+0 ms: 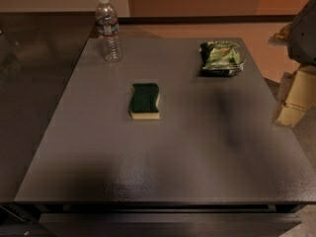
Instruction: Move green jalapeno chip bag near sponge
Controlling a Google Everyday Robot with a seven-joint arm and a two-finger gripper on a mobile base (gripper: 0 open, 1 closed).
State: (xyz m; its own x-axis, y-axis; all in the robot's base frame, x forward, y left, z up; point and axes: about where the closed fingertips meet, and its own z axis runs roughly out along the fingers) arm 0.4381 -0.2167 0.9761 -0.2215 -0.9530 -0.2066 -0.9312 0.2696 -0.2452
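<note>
The green jalapeno chip bag (221,57) lies crinkled and shiny at the far right of the grey table (197,152). The sponge (144,100), dark green on top over pale yellow foam, lies near the middle of the table, to the left of the bag and nearer to me. A wide stretch of bare table separates them. My gripper (292,107) is at the right edge of the view, beyond the table's right side, in front and to the right of the bag. It holds nothing that I can see.
A clear plastic water bottle (109,31) stands upright at the far left corner of the table. Orange-brown floor (266,48) lies behind and to the right of the table. A dark surface (29,83) runs along the table's left side.
</note>
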